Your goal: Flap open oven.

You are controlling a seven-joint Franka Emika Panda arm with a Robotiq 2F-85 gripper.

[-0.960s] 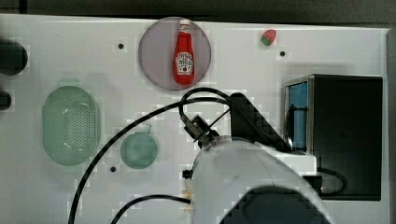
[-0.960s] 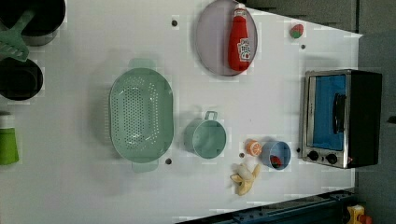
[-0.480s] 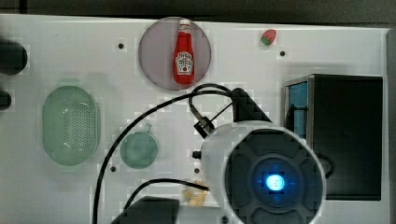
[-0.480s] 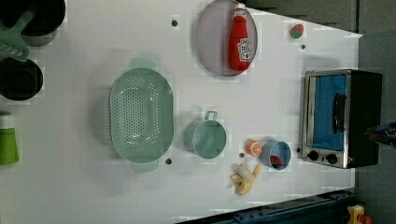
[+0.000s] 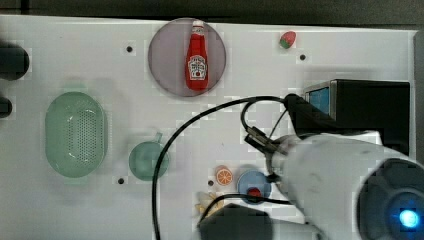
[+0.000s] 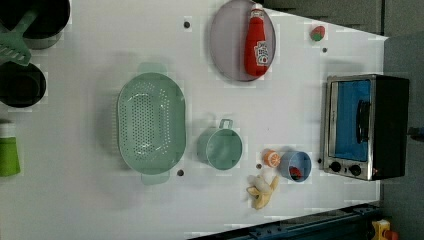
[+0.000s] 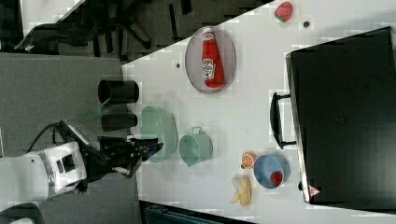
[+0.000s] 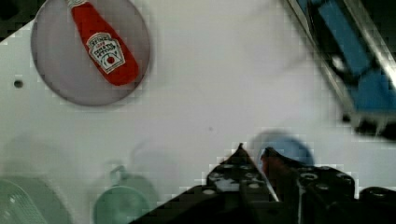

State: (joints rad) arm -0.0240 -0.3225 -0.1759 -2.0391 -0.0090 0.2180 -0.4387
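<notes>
Red ketchup bottle (image 6: 256, 41) lying on round grey plate (image 6: 225, 55), small red piece inside blue cup (image 6: 296, 166), perforated green colander (image 6: 151, 122), closed silver oven (image 6: 364, 127), black gripper (image 8: 252, 155) nearly clenched, grasping nothing.

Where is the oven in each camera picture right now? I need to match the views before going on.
Top view: the oven is at the right edge, partly behind the arm.
Left view: oven at the right, glass door facing the left view's left.
Right view: oven fills the right side, handle toward the table.
Wrist view: oven in a corner, blue door showing.
Shared landmark: the ketchup bottle on its round plate.
</notes>
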